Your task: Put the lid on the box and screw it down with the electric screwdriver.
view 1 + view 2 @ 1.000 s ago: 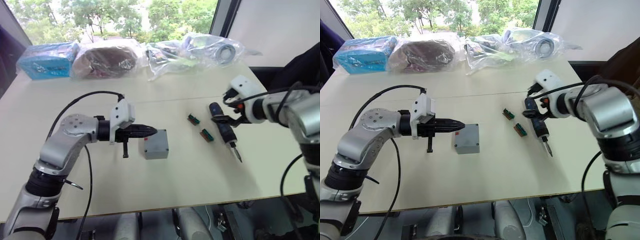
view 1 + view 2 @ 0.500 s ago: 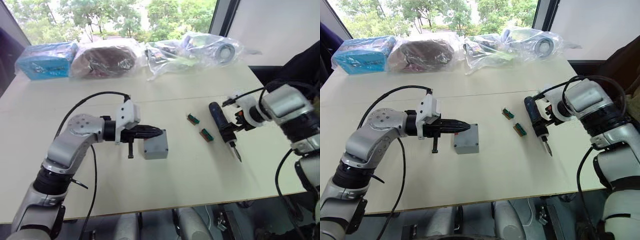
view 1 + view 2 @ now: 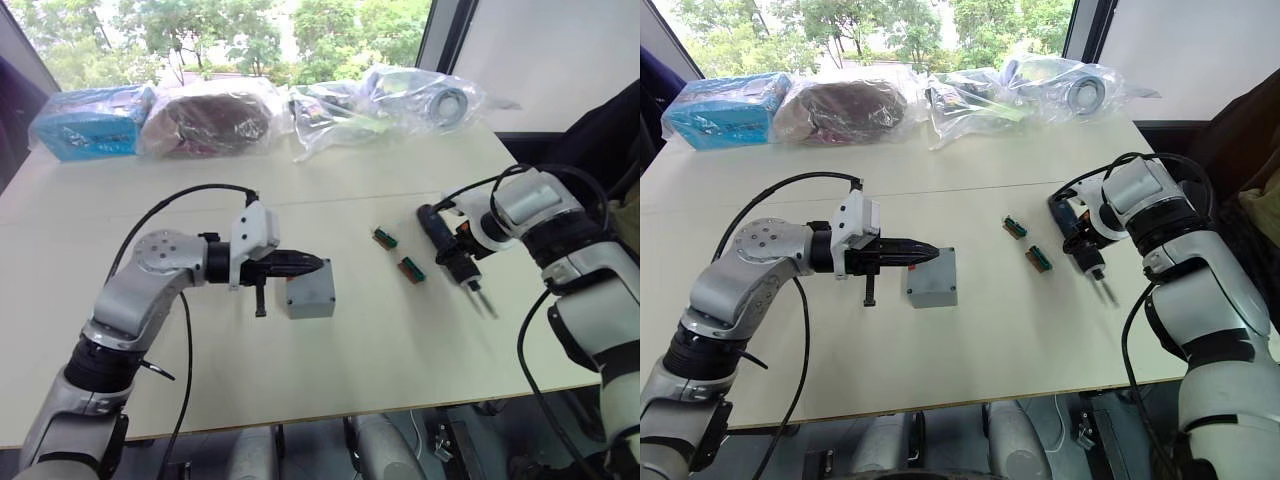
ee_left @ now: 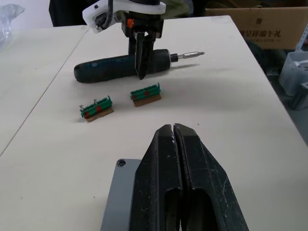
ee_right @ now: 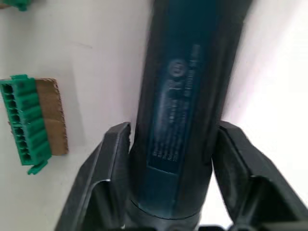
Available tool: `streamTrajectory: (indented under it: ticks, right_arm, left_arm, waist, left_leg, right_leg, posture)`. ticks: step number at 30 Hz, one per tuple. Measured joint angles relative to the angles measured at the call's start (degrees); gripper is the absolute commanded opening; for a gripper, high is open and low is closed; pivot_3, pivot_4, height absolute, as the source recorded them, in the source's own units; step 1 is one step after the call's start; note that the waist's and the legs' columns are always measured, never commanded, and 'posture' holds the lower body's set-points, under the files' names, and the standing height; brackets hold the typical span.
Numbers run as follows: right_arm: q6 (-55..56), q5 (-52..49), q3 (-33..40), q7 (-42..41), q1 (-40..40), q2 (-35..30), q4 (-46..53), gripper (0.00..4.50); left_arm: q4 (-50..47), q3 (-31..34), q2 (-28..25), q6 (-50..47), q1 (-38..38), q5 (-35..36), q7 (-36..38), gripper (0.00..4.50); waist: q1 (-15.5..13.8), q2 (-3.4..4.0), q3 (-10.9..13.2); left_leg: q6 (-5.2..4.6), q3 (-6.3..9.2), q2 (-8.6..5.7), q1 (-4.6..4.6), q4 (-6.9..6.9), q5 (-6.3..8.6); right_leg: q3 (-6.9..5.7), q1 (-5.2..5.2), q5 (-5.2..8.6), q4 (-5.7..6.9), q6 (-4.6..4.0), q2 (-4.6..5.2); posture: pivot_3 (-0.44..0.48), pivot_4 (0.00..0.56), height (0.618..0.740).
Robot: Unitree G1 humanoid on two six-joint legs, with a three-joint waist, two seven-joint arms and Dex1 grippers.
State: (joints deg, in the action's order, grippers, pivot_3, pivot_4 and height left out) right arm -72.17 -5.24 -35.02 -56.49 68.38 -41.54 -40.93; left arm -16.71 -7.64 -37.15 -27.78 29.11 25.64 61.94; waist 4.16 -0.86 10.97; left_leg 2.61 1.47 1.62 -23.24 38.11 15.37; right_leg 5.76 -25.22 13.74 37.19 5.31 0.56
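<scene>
We see open tabletop all around the small grey square plastic box (image 3: 311, 288), which sits mid-table with its lid side up; whether the thin grey lid is already on it we cannot tell, the top reads as a flat closed face with a screw hole at one corner (image 4: 121, 163). Bare pale table (image 3: 380, 350) runs from the box to the near edge, and a wide bare strip lies between box and the bagged items at the far edge. Two small green-and-red connector pieces on brown backing (image 3: 386, 238) (image 3: 411, 269) lie between the box and the dark blue-black pen-shaped electric screwdriver (image 3: 447, 252), apart from both.

Left gripper (image 3: 318, 264) reaches in level from the robot's left, forearm horizontal, its black fingers (image 4: 166, 183) pressed together with nothing between them, tips over the box's top edge. Contact with the box we cannot tell.

Right gripper (image 5: 171, 159) comes in from the robot's right, wrist bent down over the screwdriver, its fingers (image 5: 110, 163) straddling the barrel and hugging both sides. The screwdriver lies flat on the table, metal bit (image 3: 484, 299) pointing toward the near edge.

Far edge: a blue box in plastic wrap (image 3: 95, 119), a brown bagged bundle (image 3: 210, 120), clear bags with parts (image 3: 420, 98). Windows with trees behind.
</scene>
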Motion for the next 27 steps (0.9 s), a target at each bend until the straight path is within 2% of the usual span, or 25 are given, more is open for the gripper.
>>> streamTrajectory:
  ticks: [5,8,11,13,17,23,27]
  right_arm:
    - [3.67,1.69,1.99,1.32,-0.67,-0.49,2.88,1.82]
    - [13.84,-1.40,14.09,3.52,-8.74,-2.58,21.29,1.82]
    - [18.68,-8.03,27.68,7.27,-13.74,3.86,36.68,1.82]
    - [23.01,-10.71,31.70,9.83,-16.58,8.25,43.92,1.82]
    - [27.21,-13.67,36.46,17.07,-22.13,17.63,52.02,1.82]
    - [34.78,-16.56,38.37,25.04,-29.36,28.38,60.44,1.82]
    - [38.90,-16.53,37.32,27.55,-32.68,30.76,62.47,1.82]
  left_arm:
    - [0.08,0.01,-0.50,0.13,-0.20,-0.15,0.05,0.00]
    - [2.40,-0.04,-1.72,1.21,-1.39,-1.38,0.54,0.00]
    - [3.76,-0.63,-1.53,1.89,-1.37,-1.76,1.07,0.00]
    - [4.31,-0.91,-1.44,2.36,-1.32,-1.98,1.57,0.00]
    - [7.01,-1.16,-1.45,3.12,-1.33,-2.78,2.41,0.00]
    - [10.21,-2.99,-0.20,4.70,-1.25,-5.05,2.92,0.00]
    - [12.15,-3.93,0.69,5.87,-1.23,-6.57,2.81,0.00]
  waist:
    - [-0.12,0.09,0.06]
    - [0.02,0.22,0.13]
    - [0.05,0.19,0.12]
    - [-0.27,0.14,0.10]
    - [-0.77,0.11,0.09]
    - [-0.74,0.09,0.08]
    - [-0.42,0.09,0.08]
  left_leg:
    - [0.00,0.02,0.00,-0.06,-0.04,0.00]
    - [0.00,-0.01,0.01,-0.16,-0.10,0.00]
    - [0.00,0.12,0.10,-0.14,-0.19,0.00]
    - [0.00,0.22,0.09,-0.13,-0.21,0.00]
    - [0.01,0.21,0.00,-0.18,0.04,0.00]
    - [0.02,0.18,-0.04,-0.13,0.09,-0.01]
    - [0.03,0.20,-0.02,-0.08,0.06,-0.02]
  right_leg:
    - [-0.02,-0.09,0.00,0.01,0.01,0.00]
    - [-0.01,-0.26,0.00,0.03,0.04,0.01]
    - [-0.12,-0.25,0.00,0.07,0.04,-0.09]
    - [-0.21,-0.20,0.01,0.11,0.03,-0.09]
    - [-0.23,-0.04,0.00,0.02,0.02,0.04]
    - [-0.16,0.00,-0.01,0.06,0.03,0.05]
    - [-0.17,0.00,-0.01,0.13,0.03,0.02]
  posture:
    - [0.000,0.150,0.740]
    - [0.000,0.150,0.740]
    - [0.000,0.150,0.740]
    - [0.000,0.150,0.740]
    - [0.000,0.150,0.740]
    - [0.000,0.150,0.740]
    - [0.000,0.150,0.740]
